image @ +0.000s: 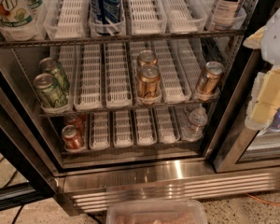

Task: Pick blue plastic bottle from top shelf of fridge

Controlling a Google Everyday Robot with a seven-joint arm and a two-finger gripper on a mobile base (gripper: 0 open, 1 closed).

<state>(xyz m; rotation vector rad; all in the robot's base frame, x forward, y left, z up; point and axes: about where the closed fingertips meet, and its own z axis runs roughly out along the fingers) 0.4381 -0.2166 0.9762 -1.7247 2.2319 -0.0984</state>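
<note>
Gripper [268,97], right edge of view: pale-yellow blocky segments. White rounded housing [276,31] above it, w/ yellowish tab at left.

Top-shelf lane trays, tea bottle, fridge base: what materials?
The lane trays: translucent white slotted plastic, matte. The tea bottle: likely clear plastic, glossy below its label. The fridge base: ribbed steel, by its sheen. The end effector hangs at far right.
</note>
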